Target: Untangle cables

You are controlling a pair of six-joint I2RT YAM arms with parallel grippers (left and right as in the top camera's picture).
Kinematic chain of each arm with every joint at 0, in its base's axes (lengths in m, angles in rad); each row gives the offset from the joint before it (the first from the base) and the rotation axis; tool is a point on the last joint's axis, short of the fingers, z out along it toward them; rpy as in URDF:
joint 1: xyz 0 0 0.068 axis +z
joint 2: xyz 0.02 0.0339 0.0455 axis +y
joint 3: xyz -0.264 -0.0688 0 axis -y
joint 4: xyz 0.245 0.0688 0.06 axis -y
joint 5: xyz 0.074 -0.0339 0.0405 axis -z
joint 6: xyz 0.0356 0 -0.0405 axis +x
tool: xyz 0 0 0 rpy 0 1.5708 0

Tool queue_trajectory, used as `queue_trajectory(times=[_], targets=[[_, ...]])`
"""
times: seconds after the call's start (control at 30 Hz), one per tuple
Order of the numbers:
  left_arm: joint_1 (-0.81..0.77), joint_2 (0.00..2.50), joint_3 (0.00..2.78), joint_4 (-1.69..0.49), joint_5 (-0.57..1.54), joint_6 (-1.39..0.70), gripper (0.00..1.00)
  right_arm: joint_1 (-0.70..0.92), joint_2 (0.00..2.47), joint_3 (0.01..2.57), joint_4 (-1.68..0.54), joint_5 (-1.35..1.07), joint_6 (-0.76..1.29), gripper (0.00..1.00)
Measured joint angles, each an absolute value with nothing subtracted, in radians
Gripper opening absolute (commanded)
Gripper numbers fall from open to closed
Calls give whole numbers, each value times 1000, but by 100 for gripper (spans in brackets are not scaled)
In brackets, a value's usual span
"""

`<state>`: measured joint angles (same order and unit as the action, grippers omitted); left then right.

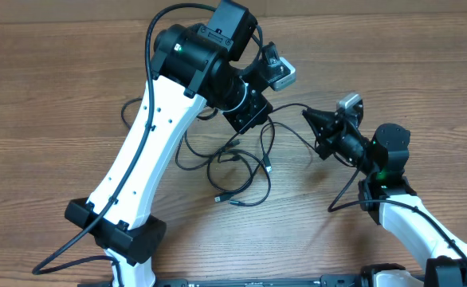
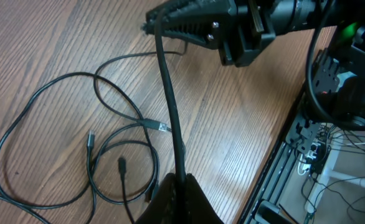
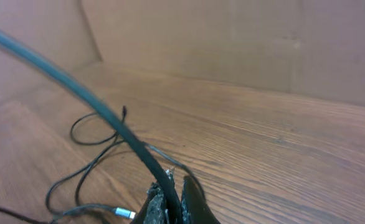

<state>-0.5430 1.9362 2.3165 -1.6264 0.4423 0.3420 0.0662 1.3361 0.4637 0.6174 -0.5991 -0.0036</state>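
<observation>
Several thin black cables [image 1: 233, 171] lie looped and crossed on the wooden table, with small plugs at their ends [image 2: 164, 127]. One cable [image 2: 170, 99] is lifted off the table and stretched between both grippers. In the left wrist view my left gripper [image 2: 182, 186] is shut on its near end, and my right gripper [image 2: 151, 26] holds the far end. In the right wrist view my right gripper [image 3: 173, 193] is shut on that cable [image 3: 101, 112], which runs up to the left. From overhead the left gripper [image 1: 264, 114] and right gripper [image 1: 308, 116] face each other closely.
The table's front edge [image 2: 282, 155] with a metal frame and loose wires lies to the right in the left wrist view. A brown wall [image 3: 232, 43] backs the table. The right arm's own thick wire [image 1: 345, 191] trails near its base.
</observation>
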Motion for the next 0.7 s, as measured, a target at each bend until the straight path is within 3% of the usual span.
queue_trajectory(times=[0.6,0.7], targets=[[-544,1936,2317,-1641,460,342,5,68,1336,464,1023,-385,690,4],[-544,1936,2317,-1650,460,343,18,72,1336,464,1058,-336,743,4]])
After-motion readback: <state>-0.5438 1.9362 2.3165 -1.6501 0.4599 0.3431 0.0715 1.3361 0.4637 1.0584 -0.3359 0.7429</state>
